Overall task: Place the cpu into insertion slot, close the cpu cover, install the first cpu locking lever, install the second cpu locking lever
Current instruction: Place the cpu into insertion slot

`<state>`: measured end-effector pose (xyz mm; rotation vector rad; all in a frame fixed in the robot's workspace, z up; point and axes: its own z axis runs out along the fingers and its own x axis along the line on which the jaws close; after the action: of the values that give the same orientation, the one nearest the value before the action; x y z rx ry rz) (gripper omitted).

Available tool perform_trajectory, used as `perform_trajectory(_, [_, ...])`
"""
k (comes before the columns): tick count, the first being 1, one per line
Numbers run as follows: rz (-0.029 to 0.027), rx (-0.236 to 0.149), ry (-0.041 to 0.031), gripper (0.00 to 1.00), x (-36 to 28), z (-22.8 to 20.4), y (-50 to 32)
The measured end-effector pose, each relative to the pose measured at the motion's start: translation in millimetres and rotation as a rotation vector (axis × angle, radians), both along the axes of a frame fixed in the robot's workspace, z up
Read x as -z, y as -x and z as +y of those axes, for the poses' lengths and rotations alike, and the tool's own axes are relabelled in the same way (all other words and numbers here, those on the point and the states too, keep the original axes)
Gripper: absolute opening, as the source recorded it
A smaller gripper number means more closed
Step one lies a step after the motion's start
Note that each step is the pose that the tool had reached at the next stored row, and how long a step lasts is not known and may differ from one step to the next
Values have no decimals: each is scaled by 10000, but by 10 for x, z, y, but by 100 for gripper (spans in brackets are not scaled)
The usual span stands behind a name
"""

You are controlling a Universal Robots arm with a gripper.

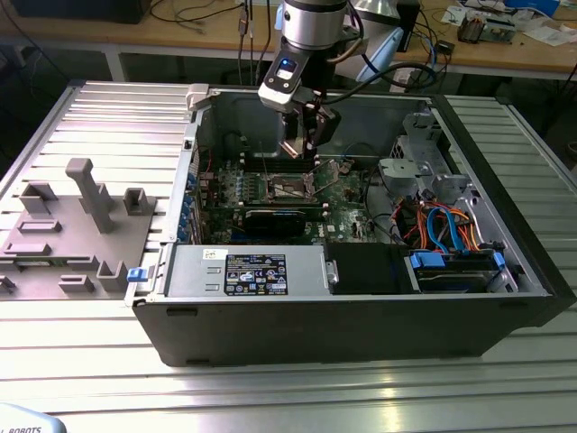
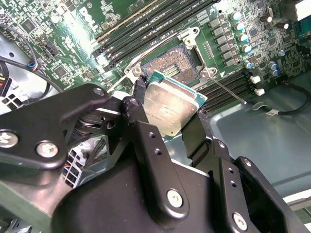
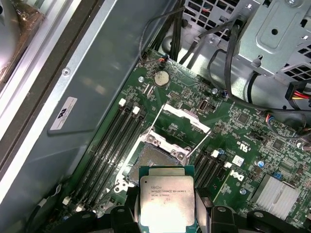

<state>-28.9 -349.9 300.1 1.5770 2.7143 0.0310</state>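
The cpu (image 3: 166, 201) is hanging above the green board (image 3: 233, 160), pinched at two opposite edges by the pincer (image 2: 170, 110). Its dull silver top is facing the first wrist camera. It is sitting just short of the insertion slot (image 3: 151, 162), seemingly tilted, and not yet seated.

The chip is probably light, stiff and thin, yet fragile. The bare edges look like the only safe hold, and the slot's fine contacts are likely to bend under any skewed landing.

The cpu cover (image 3: 183, 120) is standing swung open beyond the slot, and a thin locking lever (image 2: 227, 91) is sticking out beside it. Memory slots (image 3: 112, 145) are flanking the socket closely.

In the exterior view the arm is reaching down into an open computer case (image 1: 361, 334). The power supply (image 1: 243, 271) is lying at six o'clock of the slot and coloured cables (image 1: 442, 225) at three o'clock. A grey fixture block (image 1: 81, 225) is resting at nine o'clock on the ribbed metal desk (image 1: 270, 397).
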Motion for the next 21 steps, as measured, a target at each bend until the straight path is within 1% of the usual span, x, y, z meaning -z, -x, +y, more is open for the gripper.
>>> perform_trajectory(2, [1, 42, 1, 54, 0, 0, 0])
perform_trajectory(7, [0, 325, 0, 54, 0, 0, 0])
perform_trajectory(11, [1, 481, 0, 54, 1, 0, 0])
perform_trajectory(21, [1, 779, 0, 54, 1, 0, 0])
